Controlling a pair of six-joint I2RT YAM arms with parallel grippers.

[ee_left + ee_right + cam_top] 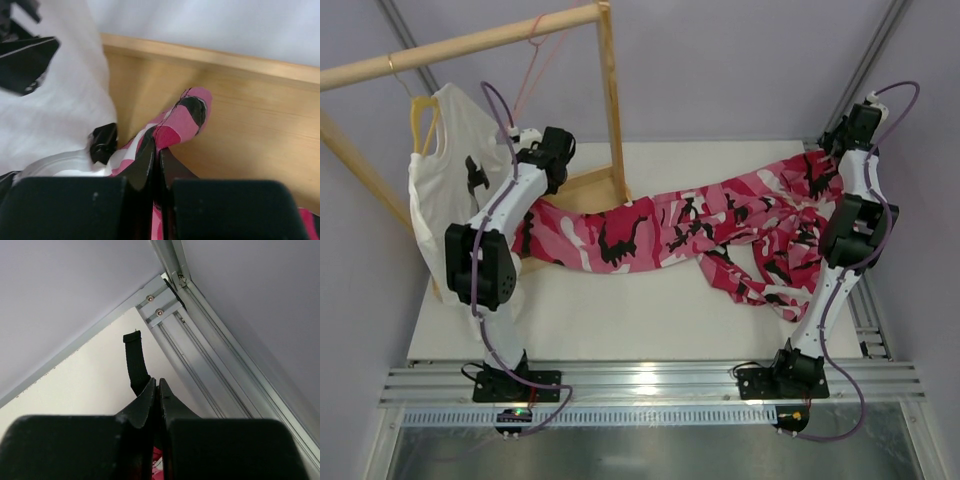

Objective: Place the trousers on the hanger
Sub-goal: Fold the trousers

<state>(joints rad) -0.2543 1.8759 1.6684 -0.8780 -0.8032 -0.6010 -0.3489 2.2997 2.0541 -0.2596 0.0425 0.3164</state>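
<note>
From above, the trousers (650, 235) lay stretched across the table (620, 320) in a long band. One end was by the wooden rack (611, 110) at the left and the other was bunched at the far right corner, beneath the right arm's wrist. The hanger (524, 82) hung bare by its hook from the rack's top rail, well above the cloth. Beside it a yellow hanger (420, 115) carried a white T-shirt (445, 195). That view did not show the left fingers, since the wrist covered them. The left wrist camera did: the left end effector (159, 150) was clamped on a fold of pink-and-black cloth. The fold stuck out past the fingertips over the rack's wooden base board, with the T-shirt hanging just to the left. The right wrist camera showed the right end effector (156, 383) with its fingers pressed together. A black strip (135, 360) rose from beside the tips and a sliver of pink cloth sat low in the gap, so it gripped the trousers' other end. Behind it ran the table's far edge and an aluminium frame (200, 365) with two screws, detail the top view did not give. The T-shirt's black print appeared in the top and left wrist views but formed no letters I could read, and no brand or label was legible anywhere.
</note>
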